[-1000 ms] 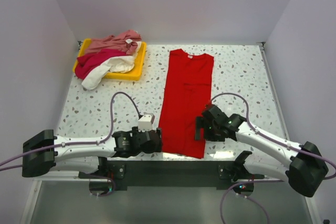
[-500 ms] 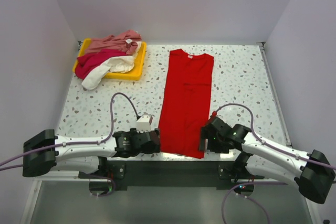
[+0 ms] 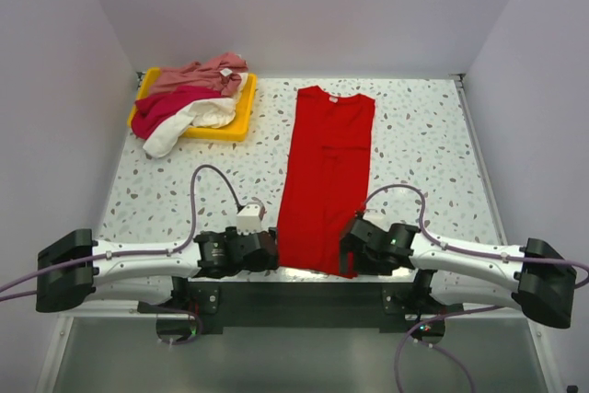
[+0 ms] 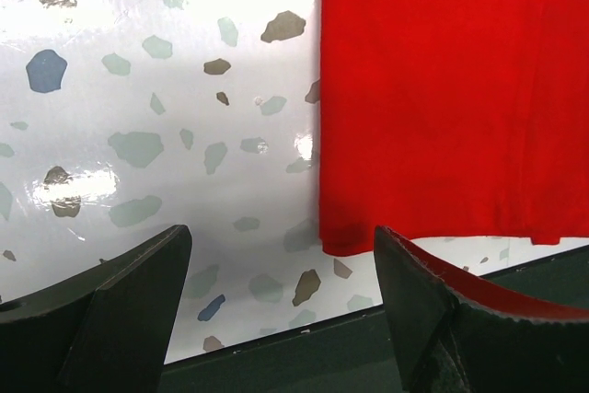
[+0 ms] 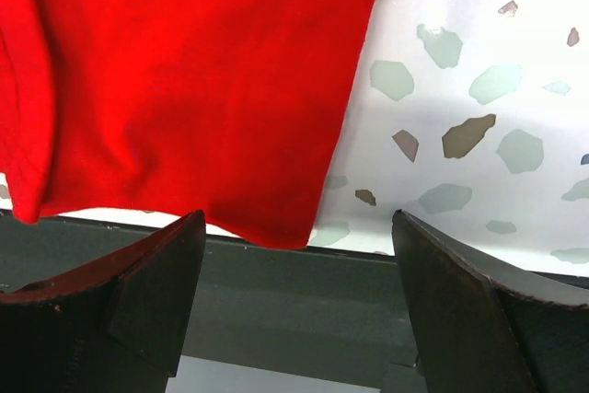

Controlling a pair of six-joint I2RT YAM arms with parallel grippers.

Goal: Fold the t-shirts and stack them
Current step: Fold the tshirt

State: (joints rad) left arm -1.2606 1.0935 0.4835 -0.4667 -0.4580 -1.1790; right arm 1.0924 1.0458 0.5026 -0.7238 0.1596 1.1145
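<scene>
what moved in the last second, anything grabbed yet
The right gripper drew back to the near right corner of the red t-shirt, jaws open, nothing held. The left gripper barely shifted, also open. The red t-shirt and the shirts in the yellow tray stayed put.

Bright, even light from overhead; shadows short and soft. Glare patches on the glossy table [image 4: 184,89] in the left wrist view. Top view sharp. Wrist views: near fingers [image 4: 120,310] dark, soft-edged; red shirt [image 5: 184,71] oversaturated, weave unresolved.

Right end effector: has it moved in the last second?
Yes. The right end effector moved toward the near table edge, to the hem corner of the red t-shirt.
</scene>
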